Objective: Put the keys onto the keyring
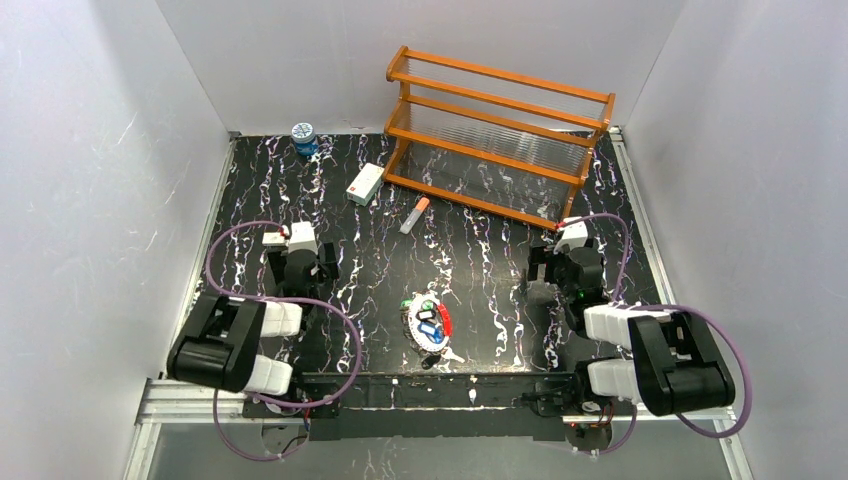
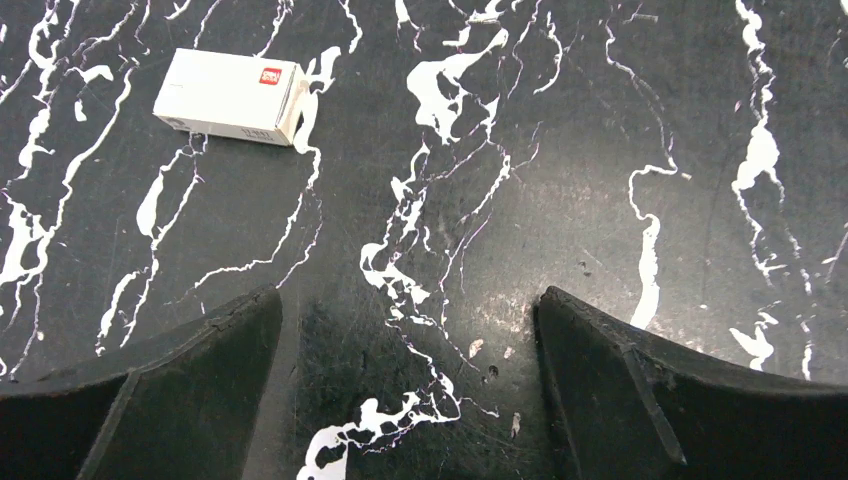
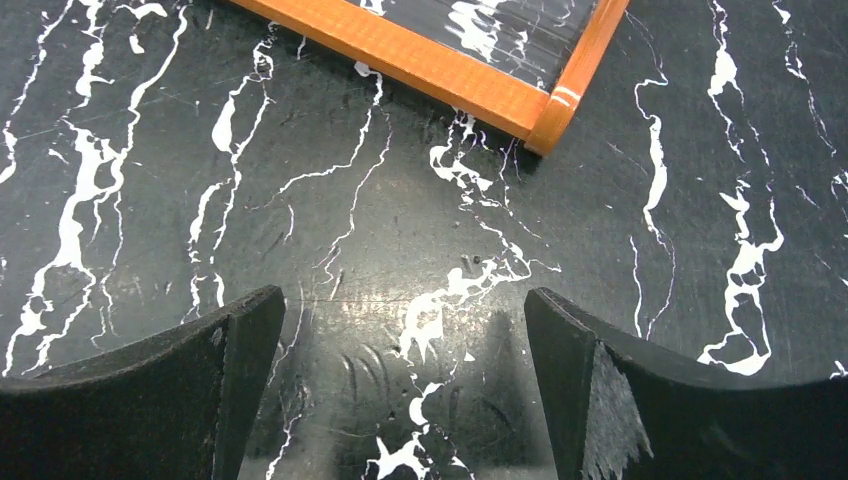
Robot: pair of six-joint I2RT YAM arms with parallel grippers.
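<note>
So a small oval basket with a white rim is sitting in the lower middle of the top view, between the two arms. The keys [image 1: 432, 326] are sitting bunched in and around it, green and blue plastic heads, with one bare silvery blade poking out at its lower right. Only the top view is catching any of that. The left fingers [image 2: 170, 390] are hanging spread wide over the glossy black tabletop [image 2: 560, 180] with its white marble veins, gripping nothing, and a small white cardboard box [image 2: 230, 97] with a red label is showing at upper left. The right fingers [image 3: 150, 390] are gaping too, empty, with a corner of the orange wooden rack [image 3: 420, 60] running along the top. The top view alone is also showing the orange-and-white tube [image 1: 414, 215] and a little blue jar [image 1: 304, 138].
</note>
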